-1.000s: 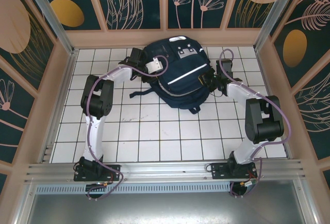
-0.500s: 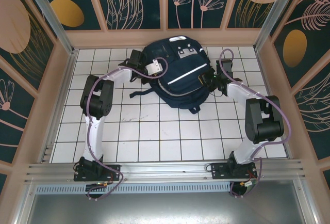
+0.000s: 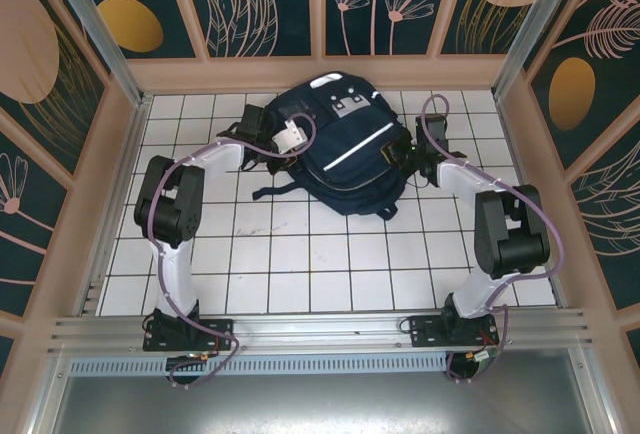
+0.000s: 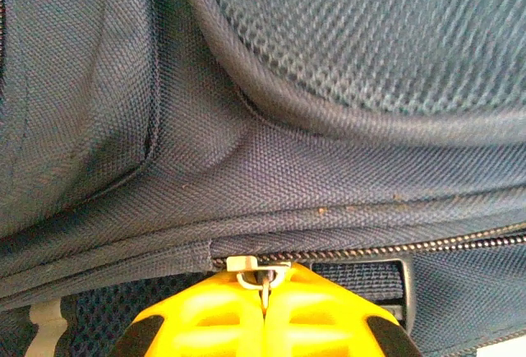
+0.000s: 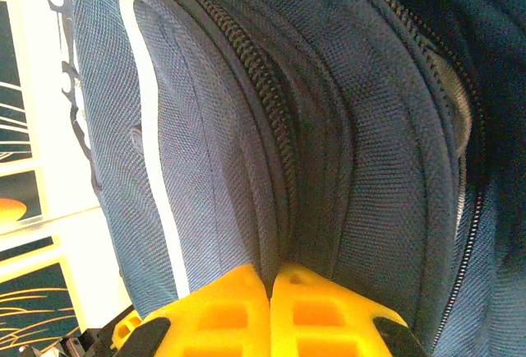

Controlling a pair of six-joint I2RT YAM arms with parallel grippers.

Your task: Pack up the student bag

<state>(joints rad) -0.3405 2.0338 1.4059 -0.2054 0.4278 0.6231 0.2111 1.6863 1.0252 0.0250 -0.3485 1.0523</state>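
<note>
The student bag (image 3: 345, 149), a big navy backpack with a white stripe, lies at the back of the tiled table. At its left side my left gripper (image 3: 294, 144) is shut, and in the left wrist view its yellow fingers (image 4: 205, 316) pinch the small metal zipper pull (image 4: 265, 285) where the zipper (image 4: 394, 248) ends. My right gripper (image 3: 405, 159) is at the bag's right side. Seen from the right wrist, the right gripper (image 5: 269, 273) is shut on a fold of the bag's fabric (image 5: 283, 209) beside a zipper line.
A dark strap (image 3: 275, 186) trails from the bag onto the white tiled table (image 3: 300, 254) toward the left. Wooden walls (image 3: 320, 72) with patterned panels close in the back and both sides. Open tiles lie in front of the bag.
The left gripper has closed on the zipper pull. The left arm's elbow has swung out to the left, and the bag has shifted slightly. The right arm has stayed put.
</note>
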